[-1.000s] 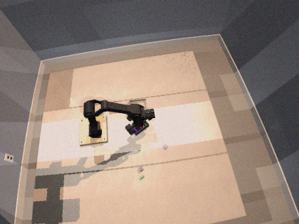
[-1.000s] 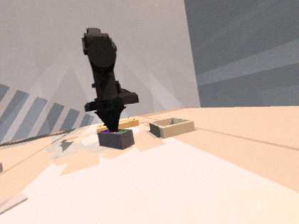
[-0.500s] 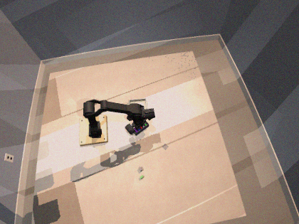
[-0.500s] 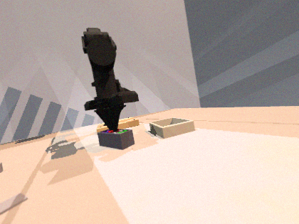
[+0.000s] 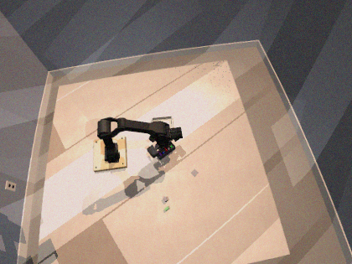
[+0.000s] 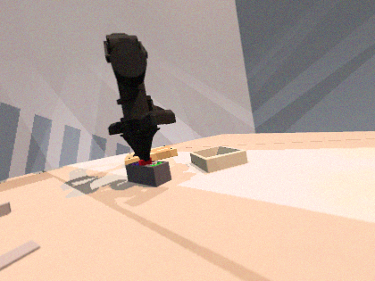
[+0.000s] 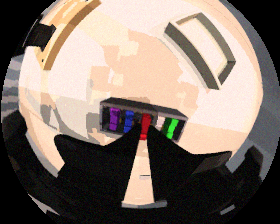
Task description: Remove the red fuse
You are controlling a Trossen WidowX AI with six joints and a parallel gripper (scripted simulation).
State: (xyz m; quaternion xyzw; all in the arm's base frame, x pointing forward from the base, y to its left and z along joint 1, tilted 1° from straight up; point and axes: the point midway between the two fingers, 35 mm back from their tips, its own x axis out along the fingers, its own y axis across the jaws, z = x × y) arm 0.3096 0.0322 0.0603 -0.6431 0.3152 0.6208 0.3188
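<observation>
The dark fuse block stands on the table and carries a row of coloured fuses. The red fuse is between the purple and blue fuses on one side and the pale and green fuses on the other. My gripper points down over the block and is shut on the red fuse's top. The fuse is at the block's top; how deep its lower part sits is hidden. The empty beige tray stands apart from the block, to its right in the exterior view.
The purple fuse, blue fuse, pale fuse and green fuse stand close to the fingers. The arm's wooden base plate is behind. A small green piece and a grey square lie away from the block.
</observation>
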